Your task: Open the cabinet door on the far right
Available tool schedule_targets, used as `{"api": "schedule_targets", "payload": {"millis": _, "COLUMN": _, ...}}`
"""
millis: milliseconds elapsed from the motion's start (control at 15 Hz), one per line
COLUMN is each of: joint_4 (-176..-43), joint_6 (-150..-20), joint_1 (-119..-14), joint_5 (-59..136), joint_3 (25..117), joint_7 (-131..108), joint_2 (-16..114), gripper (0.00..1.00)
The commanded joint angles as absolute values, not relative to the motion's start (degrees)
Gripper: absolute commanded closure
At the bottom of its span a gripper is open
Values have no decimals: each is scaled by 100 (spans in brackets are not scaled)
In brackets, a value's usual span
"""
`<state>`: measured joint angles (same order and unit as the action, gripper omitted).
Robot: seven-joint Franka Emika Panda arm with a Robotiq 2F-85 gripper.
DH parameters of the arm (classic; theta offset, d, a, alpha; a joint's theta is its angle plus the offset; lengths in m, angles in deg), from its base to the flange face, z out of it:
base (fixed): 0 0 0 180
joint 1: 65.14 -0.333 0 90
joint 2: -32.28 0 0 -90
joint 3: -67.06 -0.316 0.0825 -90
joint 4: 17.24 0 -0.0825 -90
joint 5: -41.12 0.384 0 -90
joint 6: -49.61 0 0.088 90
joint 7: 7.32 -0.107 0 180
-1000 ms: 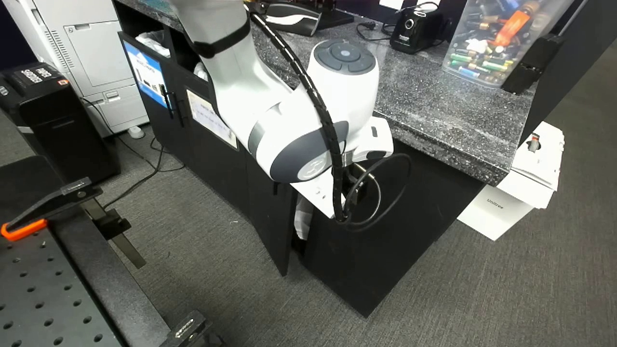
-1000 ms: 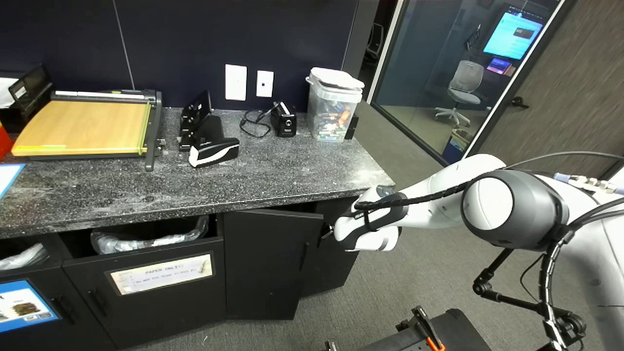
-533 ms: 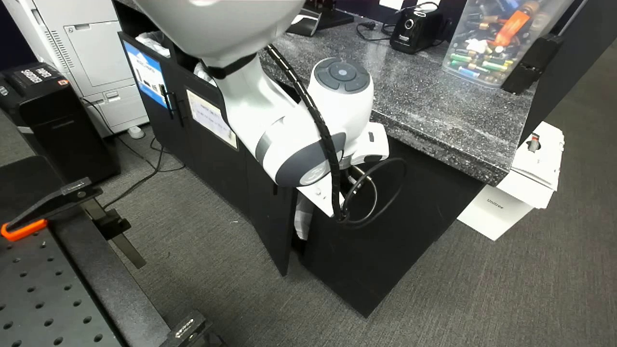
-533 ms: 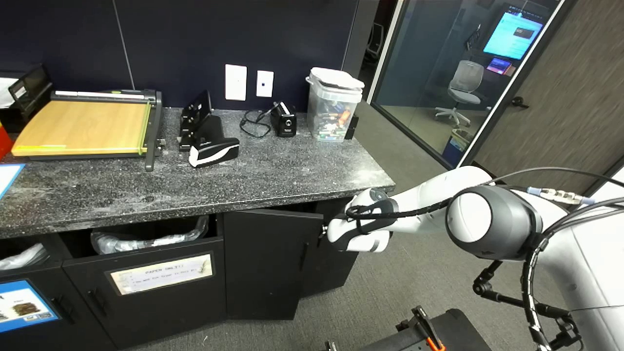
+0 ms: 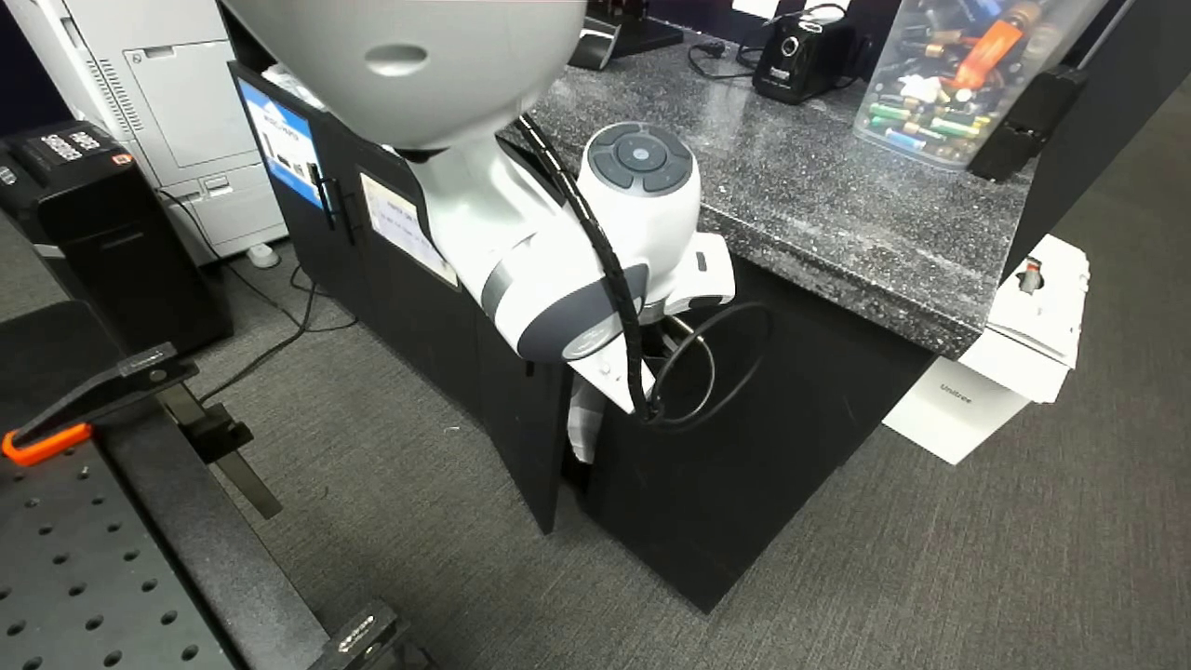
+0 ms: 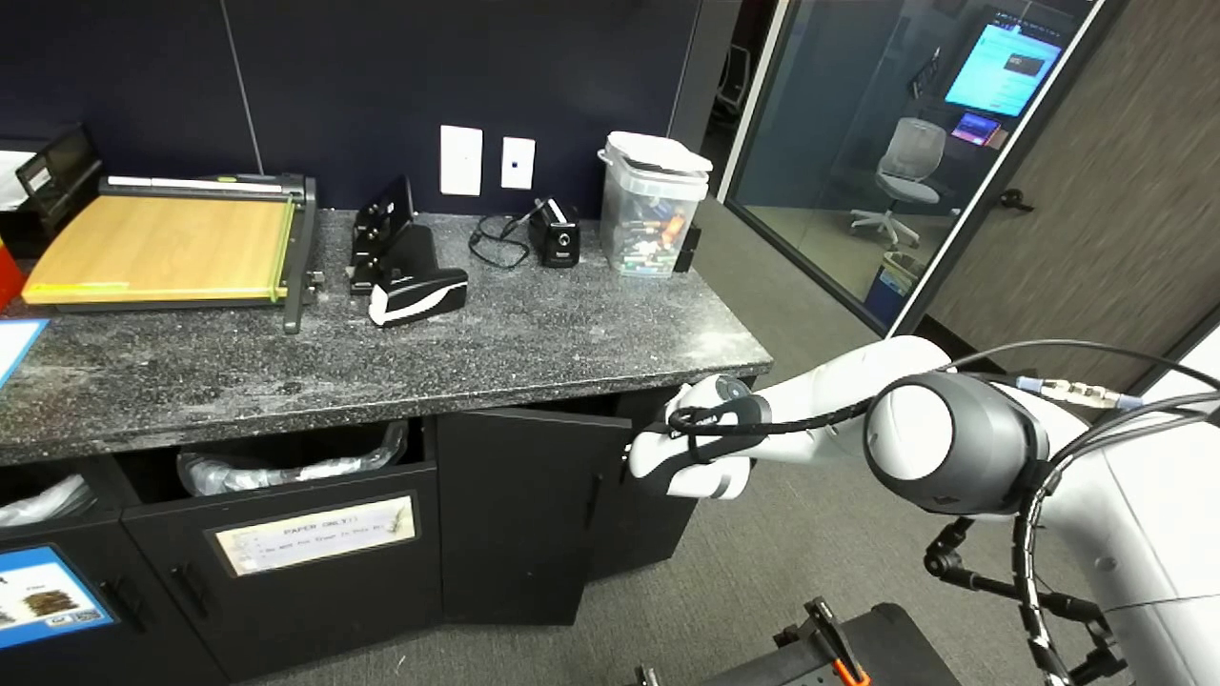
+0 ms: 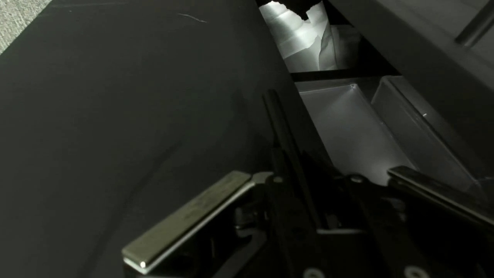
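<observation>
Signage (image 6: 316, 535) on a neighbouring door (image 6: 319, 608) reads "PAPER ONLY!!"; a white box (image 5: 935, 414) near the cabinet (image 5: 772, 465) says "Unitree". In an exterior view, the plain black cabinet door (image 6: 522, 524), rightmost of the row, stands ajar, its angle unchanged from half a second ago. The gripper (image 7: 274, 104), open, and arm (image 6: 877, 367) have since shifted nearer its free edge.
</observation>
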<state>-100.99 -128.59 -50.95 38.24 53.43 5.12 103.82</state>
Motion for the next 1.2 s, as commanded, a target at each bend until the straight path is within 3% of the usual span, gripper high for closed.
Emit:
{"api": "schedule_targets", "payload": {"millis": 0, "joint_4": -10139, "joint_6": -13096, "joint_1": -4954, "joint_5": 3732, "joint_3": 5184, "joint_7": 663, "joint_2": 10444, "gripper": 98}}
{"api": "schedule_targets", "payload": {"millis": 400, "joint_4": -11634, "joint_6": -11968, "joint_1": -4471, "joint_5": 3718, "joint_3": 5474, "joint_7": 774, "joint_2": 9161, "gripper": 96}}
{"api": "schedule_targets", "payload": {"millis": 867, "joint_4": -12313, "joint_6": -11320, "joint_1": -4699, "joint_5": 3703, "joint_3": 6307, "joint_7": 944, "joint_2": 8556, "gripper": 96}}
{"api": "schedule_targets", "payload": {"millis": 1133, "joint_4": -12177, "joint_6": -10036, "joint_1": -4769, "joint_5": 3572, "joint_3": 7187, "joint_7": 948, "joint_2": 8265, "gripper": 96}}
